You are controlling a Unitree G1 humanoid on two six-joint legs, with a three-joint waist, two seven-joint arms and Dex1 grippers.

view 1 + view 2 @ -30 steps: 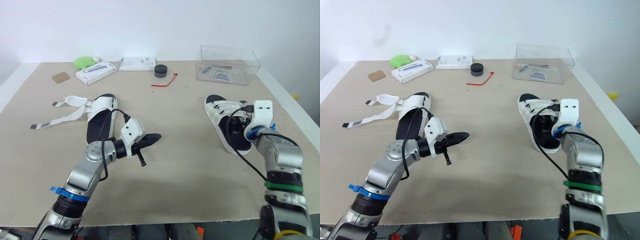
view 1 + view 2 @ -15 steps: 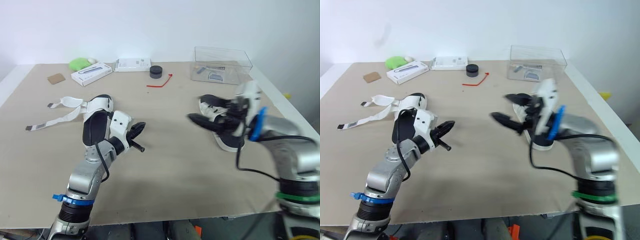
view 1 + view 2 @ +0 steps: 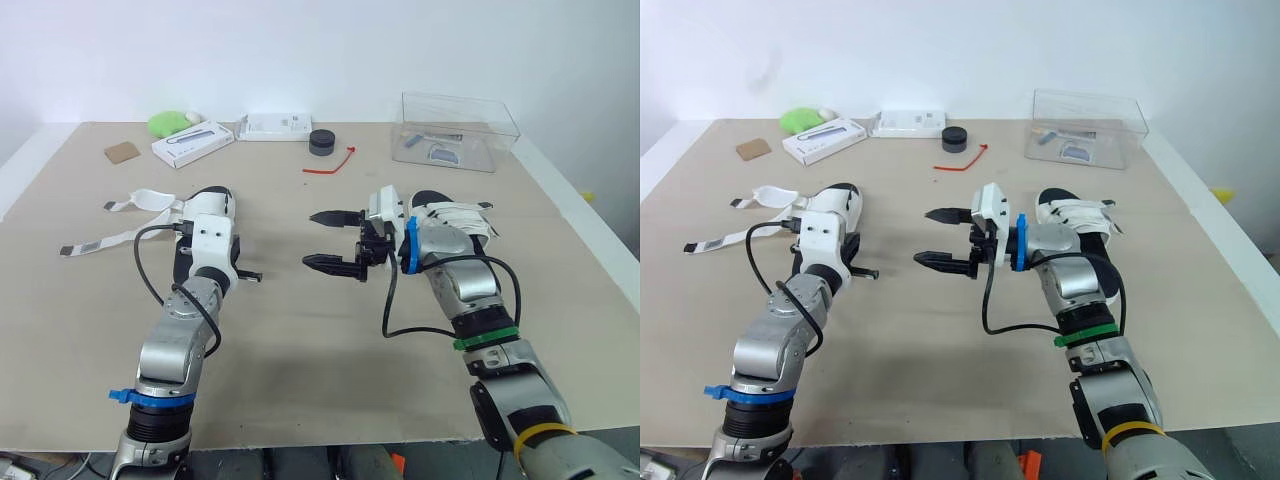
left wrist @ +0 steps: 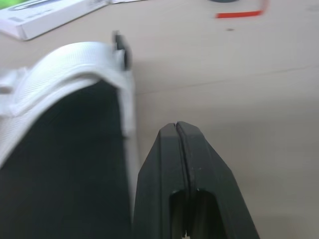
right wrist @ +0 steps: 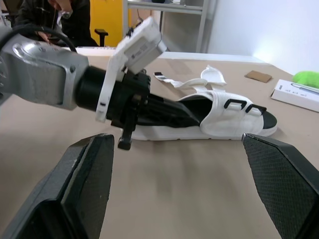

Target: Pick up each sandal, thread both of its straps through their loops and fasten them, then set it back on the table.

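The left sandal [image 3: 205, 212], white with a black sole, lies left of centre. Its two long straps [image 3: 128, 218] trail loose across the table to the left. My left gripper [image 4: 178, 129] is shut and empty, low over this sandal's right edge [image 4: 75, 124], beside a strap with a dark loop [image 4: 120, 49]. The right sandal [image 3: 455, 222] lies right of centre with white straps across its top. My right gripper [image 3: 312, 240] hovers at the table's middle. It is wide open and empty and points left at the left sandal [image 5: 224, 117].
Along the back edge are a clear plastic box [image 3: 458, 130], a black round puck [image 3: 321, 142], a red tie [image 3: 333, 163], two white boxes [image 3: 192, 145], a green lump [image 3: 168, 124] and a cardboard piece [image 3: 122, 153]. A person [image 5: 50, 15] is beyond the table.
My right gripper swung left from over the right sandal to the table's middle. My left gripper turned from pointing right to pointing along the left sandal. The head camera shifted briefly and came back.
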